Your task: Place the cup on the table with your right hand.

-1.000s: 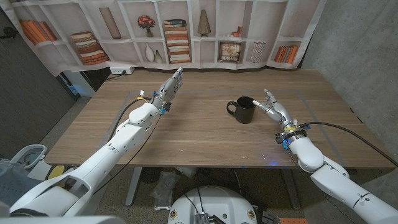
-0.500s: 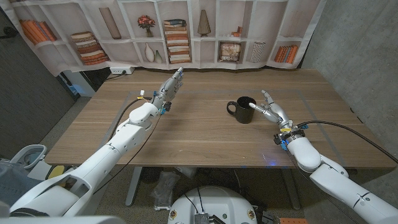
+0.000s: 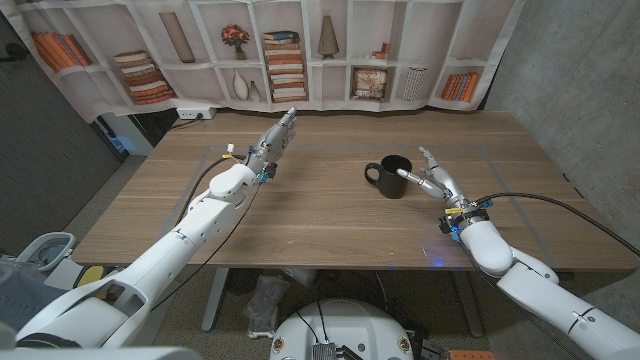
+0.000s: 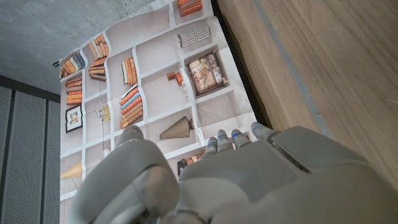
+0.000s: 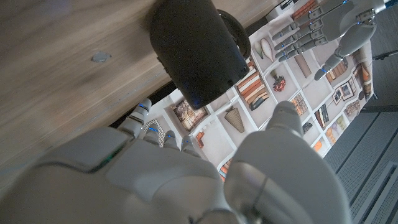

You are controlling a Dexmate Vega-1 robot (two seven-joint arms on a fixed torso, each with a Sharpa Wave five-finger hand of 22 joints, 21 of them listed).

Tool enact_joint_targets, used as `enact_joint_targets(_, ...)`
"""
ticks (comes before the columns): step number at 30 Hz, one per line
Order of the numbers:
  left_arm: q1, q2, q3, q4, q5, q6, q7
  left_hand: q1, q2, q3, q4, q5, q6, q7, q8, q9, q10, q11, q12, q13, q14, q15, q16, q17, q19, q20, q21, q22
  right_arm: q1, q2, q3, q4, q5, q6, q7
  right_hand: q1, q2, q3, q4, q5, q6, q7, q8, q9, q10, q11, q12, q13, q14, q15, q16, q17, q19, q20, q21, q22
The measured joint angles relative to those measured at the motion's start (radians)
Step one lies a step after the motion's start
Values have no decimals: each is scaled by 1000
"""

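A black cup (image 3: pixel 390 177) with its handle on the left stands upright on the wooden table (image 3: pixel 300 215), right of the middle. My right hand (image 3: pixel 432 176) is just to the cup's right, with its thumb pointing at the cup and its fingers toward the table's far edge, holding nothing. In the right wrist view the cup (image 5: pixel 196 53) stands a little beyond the fingertips of my right hand (image 5: pixel 186 174), with a gap between them. My left hand (image 3: pixel 275 140) hovers over the far left part of the table, fingers straight and apart, empty; the left wrist view shows its back (image 4: pixel 236 180).
A printed bookshelf backdrop (image 3: pixel 290 50) hangs behind the table's far edge. A grey wall (image 3: pixel 575 80) stands to the right. My left hand (image 5: pixel 323 28) also shows far off in the right wrist view. Bare wood lies between the two arms.
My right hand has turned a little. The cup and my left arm have not moved.
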Motion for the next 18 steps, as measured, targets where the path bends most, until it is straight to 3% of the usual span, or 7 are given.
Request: enact_joint_targets(18, -1, 4, 2, -23, 8, 12, 12, 0, 0, -3, 3, -7, 0, 0, 0, 0, 0, 0, 0, 0, 0, 0, 0, 0, 0, 0, 0, 0, 18, -4, -28, 6, -64, -51, -40, 10, 1, -3, -3, 4, 0, 11, 0, 5, 0, 11, 8, 0, 1, -1, 0, 0, 0, 0, 0, 0)
